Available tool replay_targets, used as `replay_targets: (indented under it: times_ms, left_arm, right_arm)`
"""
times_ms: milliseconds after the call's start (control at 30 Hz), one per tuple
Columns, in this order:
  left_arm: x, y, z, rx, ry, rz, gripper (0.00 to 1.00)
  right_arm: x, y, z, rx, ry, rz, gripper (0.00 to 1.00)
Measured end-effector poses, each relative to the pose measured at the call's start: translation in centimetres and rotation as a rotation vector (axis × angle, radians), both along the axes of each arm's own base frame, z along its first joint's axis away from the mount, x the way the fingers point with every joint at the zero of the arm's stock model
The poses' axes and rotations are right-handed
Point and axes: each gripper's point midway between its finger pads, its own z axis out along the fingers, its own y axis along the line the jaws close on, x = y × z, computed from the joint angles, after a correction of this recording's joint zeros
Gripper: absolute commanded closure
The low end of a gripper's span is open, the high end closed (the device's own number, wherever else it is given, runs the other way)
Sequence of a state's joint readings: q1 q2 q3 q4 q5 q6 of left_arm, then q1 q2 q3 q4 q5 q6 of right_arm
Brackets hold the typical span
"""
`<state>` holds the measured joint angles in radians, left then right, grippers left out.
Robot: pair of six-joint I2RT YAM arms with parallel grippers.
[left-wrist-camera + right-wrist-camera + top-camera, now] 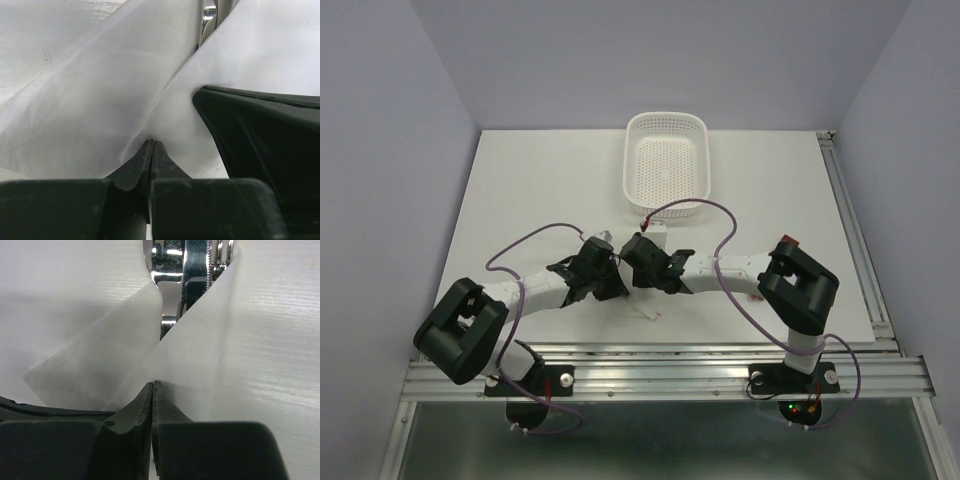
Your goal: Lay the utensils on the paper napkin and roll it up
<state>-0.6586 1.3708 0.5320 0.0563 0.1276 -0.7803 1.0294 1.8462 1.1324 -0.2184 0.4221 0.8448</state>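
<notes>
Near the front edge of the surface [520,200] both arms meet at centre, with the left hand [151,143] and right hand [152,384] close side by side. Each hand is pinched fully closed on a raised fold of the paper napkin [95,100]. The thin white sheet is caught between the tips in both wrist views.

The utensils [172,270] lie inside the napkin. Shiny metal shows in the gap between two lifted flaps, on the far side of each pinch. The handle is not visible and is presumably under the paper. I can't tell how many pieces there are. A white basket [628,150] sits at far centre, well apart from the hands.

Progress, as a judgement:
- **Placing:** this step looks done, since the utensils are on the sheet and partly covered.
- **Rolling:** this looks begun but not finished. The flaps are drawn up around the metal but hang loose and open, the metal is exposed, and there is no closed tube yet.
- **Left to do, probably:** carry the pinched edges across the utensils, turn the bundle until the paper wraps all round, then let go.

The top view hides the napkin under the hands, and it is white on a white surface, so the extent of the roll can't be read from there.
</notes>
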Motion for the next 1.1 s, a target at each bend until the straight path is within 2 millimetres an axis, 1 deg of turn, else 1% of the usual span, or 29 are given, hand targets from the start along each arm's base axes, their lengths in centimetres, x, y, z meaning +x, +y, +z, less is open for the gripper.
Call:
replay_targets:
  times_ms: [267, 600, 633, 700, 767, 800, 833, 867, 900, 933, 1033, 1100]
  left_arm:
    - [0.1, 0.1, 0.0, -0.006, 0.005, 0.014, 1.0]
    - [0.3, 0.5, 0.0, -0.013, 0.001, 0.037, 1.0]
    - [0.4, 0.8, 0.1, -0.008, 0.002, 0.045, 0.93]
    - [0.5, 1.4, 0.2, 0.006, 0.001, 0.063, 0.89]
    - [0.7, 2.1, 0.5, 0.027, 0.0, 0.085, 0.77]
    - [1.0, 2.6, 0.8, 0.039, -0.005, 0.1, 0.7]
    - [1.3, 3.0, 1.2, 0.051, -0.015, 0.114, 0.57]
    - [1.8, 3.6, 1.6, 0.068, -0.027, 0.13, 0.54]
    - [2.7, 4.3, 2.3, 0.083, -0.049, 0.161, 0.5]
    - [3.5, 5.0, 3.0, 0.098, -0.075, 0.183, 0.44]
    - [5.2, 6.7, 4.2, 0.127, -0.126, 0.24, 0.35]
    - [5.5, 7.7, 4.2, 0.159, -0.136, 0.26, 0.34]
  right_arm:
    - [-1.0, 0.8, -0.2, 0.023, 0.04, 0.042, 0.96]
    - [-1.7, 0.8, -1.2, 0.006, 0.056, 0.031, 0.96]
    - [-1.7, 0.9, -1.2, 0.007, 0.055, 0.029, 0.96]
    - [-1.7, 0.9, -1.2, 0.007, 0.053, 0.026, 0.96]
    - [-1.7, 0.9, -1.3, 0.011, 0.055, 0.02, 0.96]
    - [-1.7, 0.9, -1.3, 0.012, 0.055, 0.02, 0.96]
    - [-1.7, 0.9, -1.2, 0.014, 0.055, 0.018, 0.96]
    - [-1.7, 0.9, -1.3, 0.014, 0.055, 0.017, 0.96]
    - [-1.7, 0.9, -1.3, 0.015, 0.055, 0.016, 0.96]
    - [-1.7, 1.0, -1.3, 0.018, 0.054, 0.015, 0.96]
    - [-1.7, 1.0, -1.3, 0.026, 0.051, 0.014, 0.96]
    - [-1.7, 1.0, -1.3, 0.032, 0.048, 0.012, 0.96]
